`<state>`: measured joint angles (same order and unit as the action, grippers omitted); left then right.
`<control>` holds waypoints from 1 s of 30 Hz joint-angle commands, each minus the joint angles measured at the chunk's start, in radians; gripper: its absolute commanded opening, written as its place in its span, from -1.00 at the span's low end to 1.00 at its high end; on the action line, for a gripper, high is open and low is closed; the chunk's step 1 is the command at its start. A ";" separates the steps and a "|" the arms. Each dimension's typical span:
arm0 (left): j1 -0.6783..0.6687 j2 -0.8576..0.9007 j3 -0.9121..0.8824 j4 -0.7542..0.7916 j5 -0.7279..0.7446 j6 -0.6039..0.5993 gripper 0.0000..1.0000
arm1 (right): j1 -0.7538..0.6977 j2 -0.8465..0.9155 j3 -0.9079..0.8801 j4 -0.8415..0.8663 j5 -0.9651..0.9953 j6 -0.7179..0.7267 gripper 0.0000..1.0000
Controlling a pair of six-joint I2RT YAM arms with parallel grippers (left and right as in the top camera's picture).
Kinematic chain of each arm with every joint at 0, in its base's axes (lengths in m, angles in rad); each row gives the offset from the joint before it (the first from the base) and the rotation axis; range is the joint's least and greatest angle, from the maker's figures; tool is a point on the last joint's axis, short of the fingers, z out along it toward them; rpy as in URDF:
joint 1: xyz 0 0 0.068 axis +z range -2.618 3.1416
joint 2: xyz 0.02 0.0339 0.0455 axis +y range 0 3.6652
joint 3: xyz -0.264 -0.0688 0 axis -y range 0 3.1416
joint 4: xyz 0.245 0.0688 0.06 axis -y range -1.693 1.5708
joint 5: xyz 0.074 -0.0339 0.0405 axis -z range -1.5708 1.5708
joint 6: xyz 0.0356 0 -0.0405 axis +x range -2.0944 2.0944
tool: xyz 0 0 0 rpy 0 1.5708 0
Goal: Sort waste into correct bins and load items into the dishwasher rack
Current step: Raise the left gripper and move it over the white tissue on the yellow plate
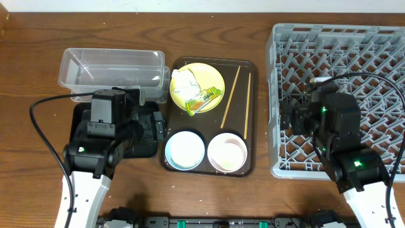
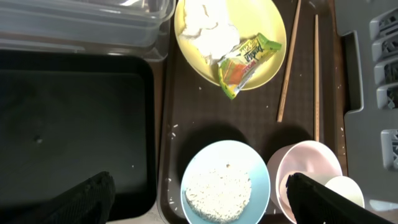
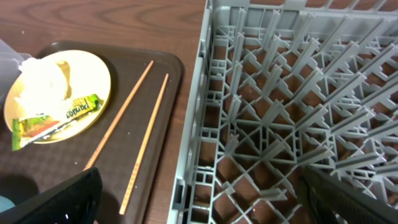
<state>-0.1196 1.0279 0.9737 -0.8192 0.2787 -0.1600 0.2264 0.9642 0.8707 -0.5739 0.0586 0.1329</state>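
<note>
Closely, chopsticks (image 1: 235,95) beside serving tray (image 1: 212,122) rim

Dishwasher rack (image 1: 335,30) (its right side) cut off overhead.

gap: tray (image 2: 205,118) strip between plate (image 2: 264,18) and blue bowl (image 2: 211,152) | obstacle: rack pegs (image 3: 311,81)

A dark brown wooden table (image 1: 38,38) carries four things directly. At far left sits a clear rectangular plastic tub (image 1: 111,66), and just nearer a shallow black rectangular tray (image 2: 74,124). In the middle is a dark brown serving tray (image 1: 209,120) — and at right a large grey plastic lattice crate (image 1: 342,38).
</note>
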 commanded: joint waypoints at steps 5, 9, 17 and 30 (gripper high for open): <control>-0.003 0.003 0.023 -0.006 -0.002 0.008 0.82 | -0.023 -0.004 0.024 0.005 -0.014 -0.006 0.98; -0.003 0.003 0.023 -0.001 -0.002 0.008 0.82 | -0.023 -0.004 0.024 0.006 -0.011 -0.006 0.98; -0.003 0.004 0.023 0.053 -0.002 0.009 0.82 | -0.023 -0.004 0.024 0.006 -0.006 -0.006 0.99; -0.047 0.147 0.053 0.245 0.006 0.008 0.77 | -0.023 0.001 0.024 0.006 -0.006 -0.006 0.99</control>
<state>-0.1467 1.1252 0.9798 -0.6006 0.2829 -0.1577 0.2264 0.9642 0.8707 -0.5678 0.0525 0.1329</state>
